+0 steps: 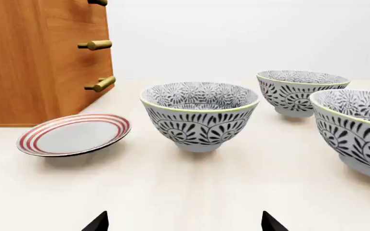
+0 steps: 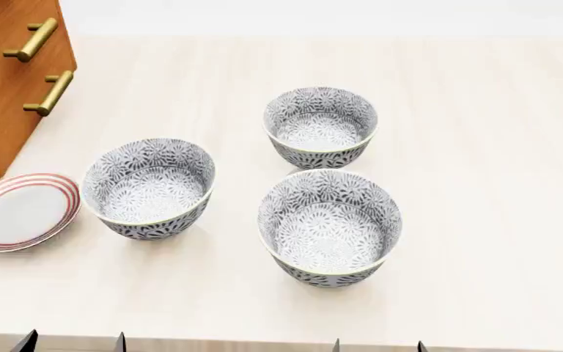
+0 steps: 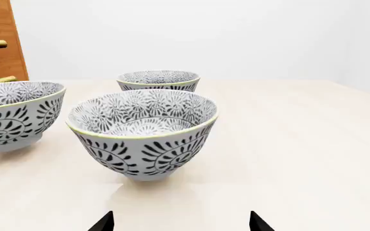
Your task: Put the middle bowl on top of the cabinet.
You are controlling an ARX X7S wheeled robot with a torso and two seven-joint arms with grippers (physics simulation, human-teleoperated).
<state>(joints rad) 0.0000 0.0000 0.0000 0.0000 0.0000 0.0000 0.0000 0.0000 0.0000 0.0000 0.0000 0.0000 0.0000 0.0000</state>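
Note:
Three alike grey-and-white floral bowls stand in a triangle on the pale table: a left bowl (image 2: 149,187) (image 1: 200,118) (image 3: 15,115), a far bowl (image 2: 321,128) (image 1: 300,91) (image 3: 159,81) and a near bowl (image 2: 328,227) (image 1: 358,130) (image 3: 143,134). None lies plainly between the others, so I cannot tell which is the middle bowl. The orange-brown cabinet (image 2: 8,81) (image 1: 37,62) rises at the far left. My left gripper (image 2: 73,343) (image 1: 185,222) is open and empty, short of the left bowl. My right gripper (image 2: 378,345) (image 3: 181,222) is open and empty before the near bowl.
A white plate with red rings (image 2: 17,213) (image 1: 74,134) lies at the foot of the cabinet, left of the left bowl. Brass bar handles (image 2: 52,92) stick out from the cabinet front. Bare table (image 2: 497,183) stretches to the right of the bowls.

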